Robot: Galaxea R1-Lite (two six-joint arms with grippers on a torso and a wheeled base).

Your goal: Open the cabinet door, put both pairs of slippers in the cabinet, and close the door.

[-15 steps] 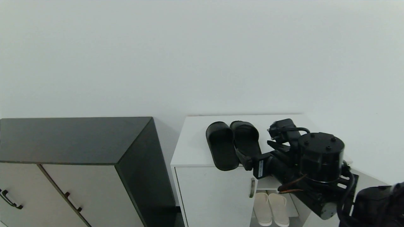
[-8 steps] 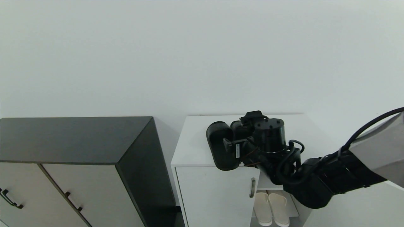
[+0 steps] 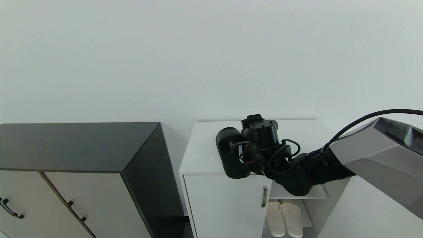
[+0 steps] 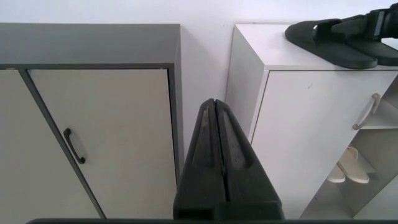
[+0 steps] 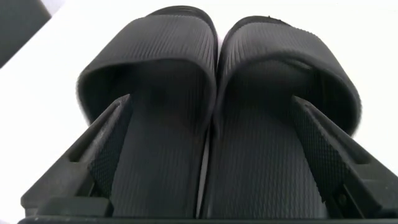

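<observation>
Black slippers (image 3: 231, 155) lay paired atop the white cabinet (image 3: 201, 155), overhanging its front. The right gripper (image 5: 210, 118) held its jaws spread astride both, likely to lift them together. The left gripper (image 4: 214, 106) had its jaws clenched on nothing.

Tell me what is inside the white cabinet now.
A beige pair of slippers lies on the lower shelf of the white cabinet. The closed left door hides that half, and the right arm covers part of the upper shelf.
</observation>
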